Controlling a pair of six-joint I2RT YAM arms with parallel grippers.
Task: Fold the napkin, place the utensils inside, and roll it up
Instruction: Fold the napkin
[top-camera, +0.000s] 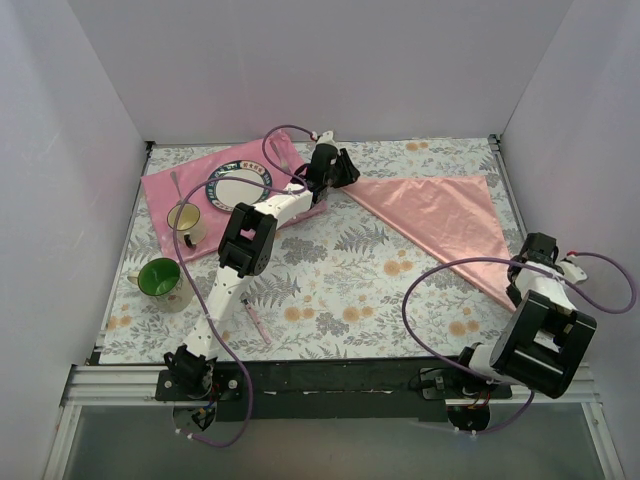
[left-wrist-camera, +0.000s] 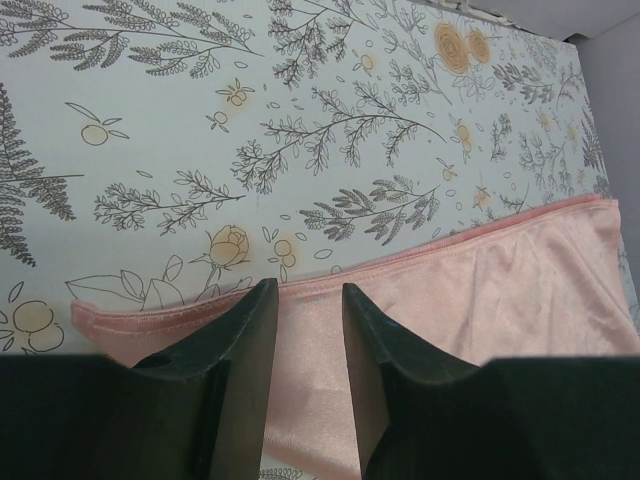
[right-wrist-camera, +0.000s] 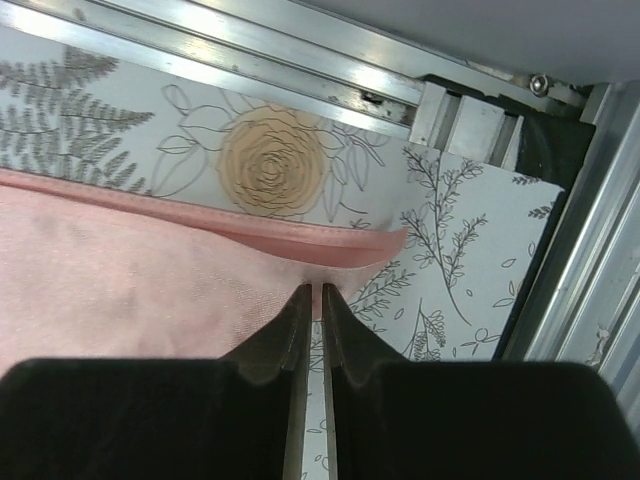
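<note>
Floral-print tabletop (top-camera: 340, 290), walled in white, carries everything. Nearest, toward its near right corner, the right gripper (top-camera: 537, 250) sits at the near tip of the napkin (top-camera: 440, 215). The napkin lies as a flat triangle along the right side, so a first fold looks done. Farther back, near the middle of the far edge, the left gripper (top-camera: 345, 170) is at the napkin's left tip. No utensils lie on the cloth, so placing and rolling remain. Only the overhead view shows the triangle. The right wrist view shows jaws nearly together, apparently nipping the hem. The left wrist view shows jaws apart, astride the cloth.
</note>
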